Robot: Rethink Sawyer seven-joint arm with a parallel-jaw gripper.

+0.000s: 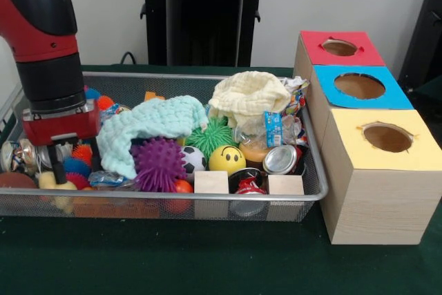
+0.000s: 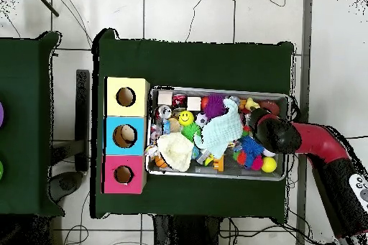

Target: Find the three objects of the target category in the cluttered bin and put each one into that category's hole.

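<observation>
A green-covered table [image 1: 207, 260] carries a wire mesh bin [image 1: 173, 202] heaped with toys, cloths and cans, and just beside the bin stands a wooden box with three holes, topped red [image 1: 341, 48], blue [image 1: 360, 86] and yellow [image 1: 387, 138]. At the bin's end farthest from the box, the red and black arm's gripper [image 1: 56, 170] reaches down among small balls, though whether it holds anything cannot be told. A purple spiky ball [image 1: 159, 164], a yellow smiley ball [image 1: 227, 159], a crushed can [image 1: 282, 159] and two wooden blocks [image 1: 211, 182] lie along the bin's front wall.
</observation>
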